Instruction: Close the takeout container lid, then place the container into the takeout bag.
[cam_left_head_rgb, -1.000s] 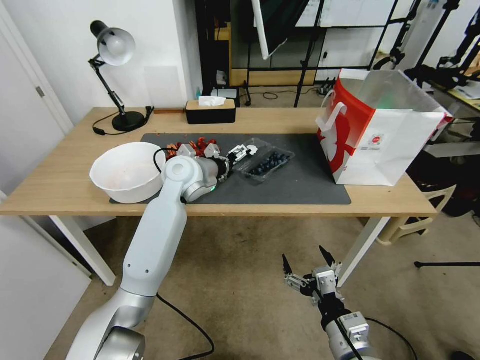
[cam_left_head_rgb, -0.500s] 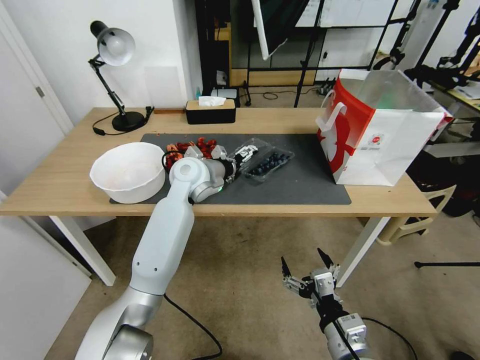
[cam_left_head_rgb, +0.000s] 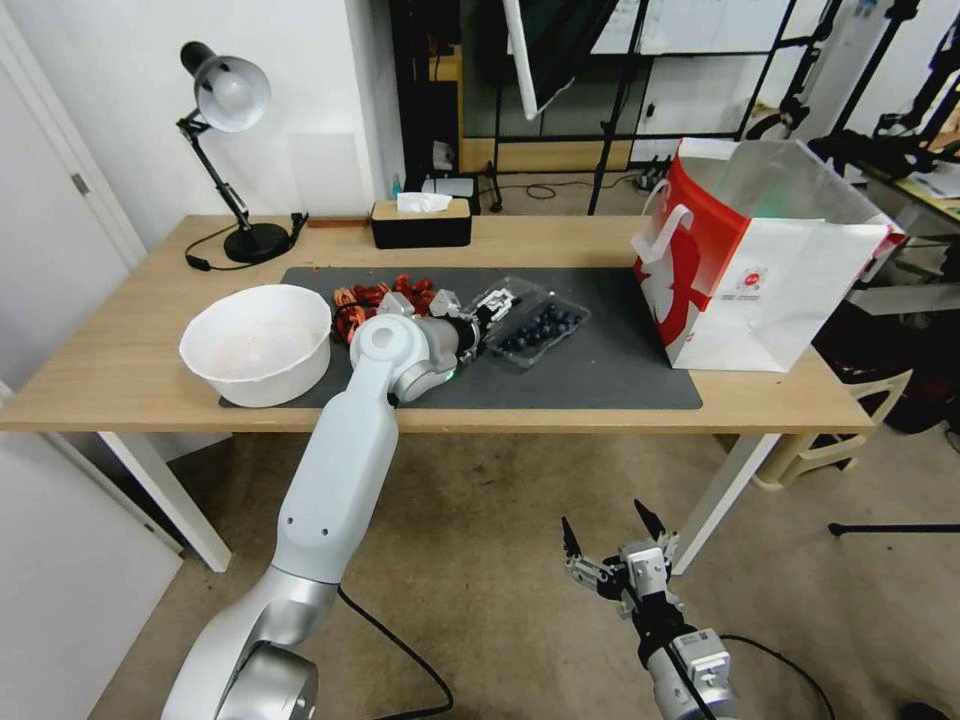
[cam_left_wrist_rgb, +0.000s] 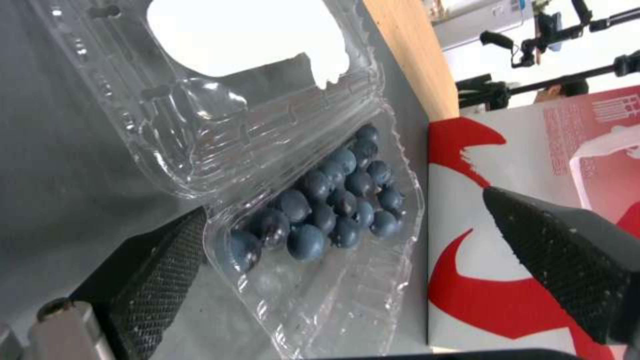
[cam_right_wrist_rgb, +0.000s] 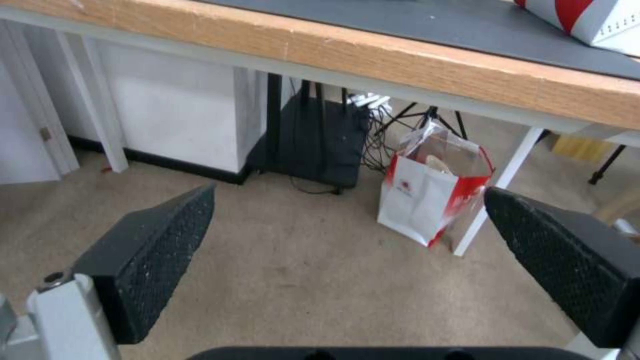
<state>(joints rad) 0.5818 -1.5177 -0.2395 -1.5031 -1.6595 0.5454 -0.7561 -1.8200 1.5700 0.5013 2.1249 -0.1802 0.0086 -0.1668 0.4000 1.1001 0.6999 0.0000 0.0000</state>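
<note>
Your left gripper (cam_left_head_rgb: 487, 318) is at the box (cam_left_wrist_rgb: 320, 220), fingers spread, one pad (cam_left_wrist_rgb: 160, 270) beside its near corner | lid (cam_left_wrist_rgb: 220, 85) lies open on the mat beyond the berries | bag (cam_left_head_rgb: 760, 270) well right | right gripper (cam_left_head_rgb: 610, 535) hangs open below the table.

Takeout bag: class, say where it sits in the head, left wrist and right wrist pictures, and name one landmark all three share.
Head view: the takeout bag stands at the right end of the dark mat.
Left wrist view: the takeout bag rises just beyond the takeout container.
Right wrist view: a corner of the takeout bag sits on the tabletop; the floor bag is another one.
Shared landmark: the dark mat.
</note>
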